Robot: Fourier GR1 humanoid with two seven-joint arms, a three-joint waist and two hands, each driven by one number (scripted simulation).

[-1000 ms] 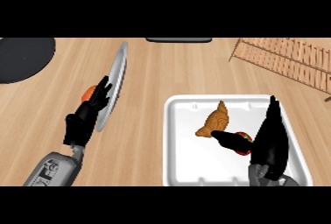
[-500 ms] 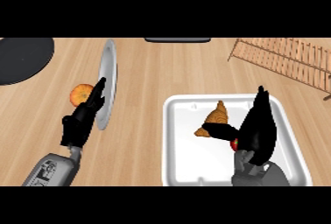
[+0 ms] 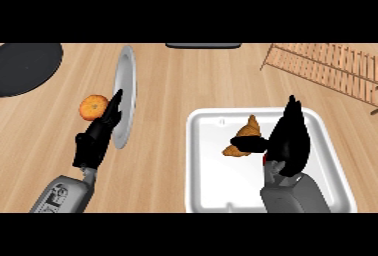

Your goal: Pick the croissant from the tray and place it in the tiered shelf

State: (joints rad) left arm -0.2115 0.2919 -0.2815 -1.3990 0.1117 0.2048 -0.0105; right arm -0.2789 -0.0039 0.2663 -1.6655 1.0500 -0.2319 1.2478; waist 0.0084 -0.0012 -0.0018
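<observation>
The croissant (image 3: 249,131), golden brown, lies in the upper middle of the white tray (image 3: 214,190). Just to its right is my right hand (image 3: 289,137), fingers straight and pointing away from me. Its thumb (image 3: 249,145) reaches left and touches the croissant's near end. The wooden tiered shelf (image 3: 325,67) stands at the upper right, beyond the tray. My left hand (image 3: 94,142) rests at the left with straight fingers and holds a grey plate up on its edge.
The grey plate (image 3: 125,95) stands on its edge against the left hand's fingers, with an orange (image 3: 93,106) to its left. A black round object (image 3: 22,67) sits at the upper left and a dark item (image 3: 203,45) at the top edge. A bit of red (image 3: 267,159) shows beside the right palm.
My right hand has moved left and farther from me across the tray, up to the croissant, and its thumb now touches it. The left hand has hardly shifted; more of the orange shows.
</observation>
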